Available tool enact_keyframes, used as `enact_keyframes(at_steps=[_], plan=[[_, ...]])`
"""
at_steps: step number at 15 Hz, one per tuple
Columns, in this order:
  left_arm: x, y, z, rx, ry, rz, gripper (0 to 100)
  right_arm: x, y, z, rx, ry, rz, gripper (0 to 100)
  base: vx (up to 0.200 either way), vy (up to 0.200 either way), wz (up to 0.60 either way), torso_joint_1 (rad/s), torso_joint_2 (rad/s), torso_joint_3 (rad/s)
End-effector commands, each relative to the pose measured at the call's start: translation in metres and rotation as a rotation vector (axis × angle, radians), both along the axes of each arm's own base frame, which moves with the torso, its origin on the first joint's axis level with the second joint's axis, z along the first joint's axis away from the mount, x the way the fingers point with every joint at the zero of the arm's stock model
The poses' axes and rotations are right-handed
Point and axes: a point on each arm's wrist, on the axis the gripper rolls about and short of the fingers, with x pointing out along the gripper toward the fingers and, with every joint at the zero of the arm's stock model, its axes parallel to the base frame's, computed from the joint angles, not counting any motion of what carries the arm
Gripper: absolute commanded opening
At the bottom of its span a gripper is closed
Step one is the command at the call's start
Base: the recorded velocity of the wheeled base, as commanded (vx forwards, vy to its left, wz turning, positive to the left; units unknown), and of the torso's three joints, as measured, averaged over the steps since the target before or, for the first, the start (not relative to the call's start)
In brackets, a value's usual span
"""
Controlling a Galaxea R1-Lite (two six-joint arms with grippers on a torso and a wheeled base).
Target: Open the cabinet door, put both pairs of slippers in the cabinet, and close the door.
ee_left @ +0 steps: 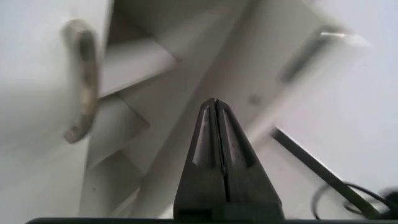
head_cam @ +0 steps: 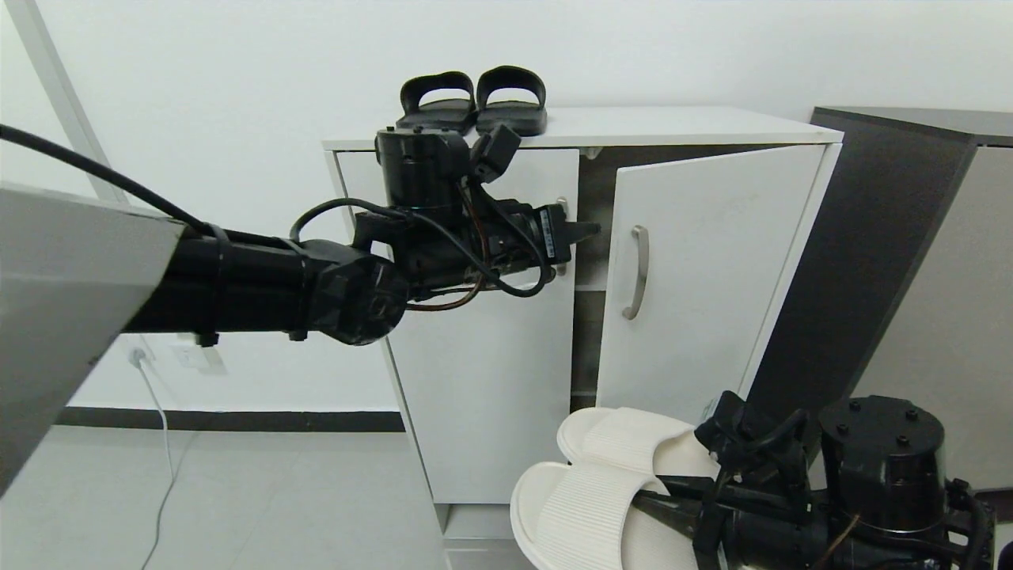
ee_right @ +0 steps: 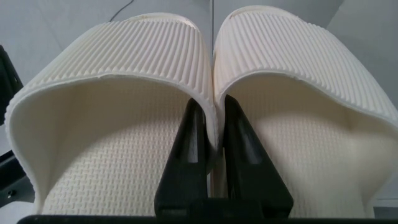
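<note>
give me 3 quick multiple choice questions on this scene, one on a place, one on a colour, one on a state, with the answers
1. Where are the black slippers?
A. on top of the cabinet
B. on the floor
C. inside it

2. What colour are the held slippers in the right gripper?
A. black
B. cream white
C. red

3. The right-hand door is
A. fully shut
B. ajar
C. taken off

Answers:
1 A, they sit side by side on its top panel.
2 B, the ribbed straps pinched between its fingers are cream white.
3 B, a dark gap shows between it and the other door.
</note>
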Motion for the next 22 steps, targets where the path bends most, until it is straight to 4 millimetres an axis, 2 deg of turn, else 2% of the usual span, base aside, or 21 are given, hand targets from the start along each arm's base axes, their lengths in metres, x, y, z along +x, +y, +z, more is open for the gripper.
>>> enact_keyframes(at_steps=[1, 4, 6, 7, 9, 11, 13, 15, 17, 19, 21, 22], plan=[[0.02, -0.011, -0.014, 0.014, 0.036, 0.038, 0, 0.0, 0.001, -0.001, -0.004, 0.003, 0.001, 0, 0.0, 0.0, 0.0, 0.0, 0.0, 0.0], [0.024, -0.019, -0.009, -0.019, 0.045, 0.039, 0, -0.001, 0.002, -0.002, -0.009, 0.007, 0.007, 0, 0.0, 0.0, 0.0, 0.0, 0.0, 0.0], [0.014, -0.029, -0.012, -0.011, 0.055, 0.008, 0, -0.001, 0.002, -0.002, -0.01, 0.008, 0.007, 0, -0.2, 0.0, 0.0, 0.0, 0.0, 0.005], [0.004, -0.039, -0.017, 0.0, 0.065, -0.022, 0, -0.002, 0.003, -0.003, -0.013, 0.011, 0.01, 0, -0.2, 0.0, 0.0, 0.002, 0.0, 0.002], [-0.029, -0.046, -0.018, 0.038, 0.079, -0.079, 0, -0.003, 0.006, -0.006, -0.02, 0.018, 0.02, 0, -0.2, 0.0, 0.0, 0.002, 0.0, 0.0], [-0.058, -0.039, -0.017, 0.042, 0.05, -0.119, 0, -0.004, 0.007, -0.006, -0.02, 0.017, 0.027, 0, -0.2, 0.0, 0.0, 0.0, 0.0, 0.005], [-0.073, -0.028, -0.016, 0.013, 0.014, -0.125, 0, -0.004, 0.007, -0.005, -0.019, 0.015, 0.027, 0, -0.1, 0.0, 0.0, -0.004, 0.0, 0.001], [-0.081, -0.002, -0.01, -0.004, -0.009, -0.08, 0, -0.003, 0.006, -0.005, -0.015, 0.012, 0.019, 0, 0.0, 0.0, 0.0, 0.0, 0.0, 0.0], [-0.1, 0.046, 0.001, -0.02, -0.033, 0.001, 0, 0.006, 0.002, -0.001, -0.003, 0.001, -0.019, 0, 0.0, 0.0, 0.0, 0.0, 0.0, 0.0], [-0.136, 0.097, 0.003, -0.022, -0.043, 0.091, 0, 0.017, -0.001, 0.003, 0.011, -0.014, -0.053, 0, 0.0, 0.0, 0.0, 0.0, 0.0, 0.0], [-0.175, 0.132, -0.004, -0.028, -0.054, 0.156, 0, 0.022, -0.003, 0.004, 0.014, -0.017, -0.071, 0, 0.0, 0.0, 0.0, 0.0, 0.0, 0.0], [-0.203, 0.153, -0.009, -0.04, -0.079, 0.202, 0, 0.023, -0.002, 0.004, 0.016, -0.017, -0.073, 0, 0.0, 0.0, 0.0, 0.0, 0.0, 0.0]])
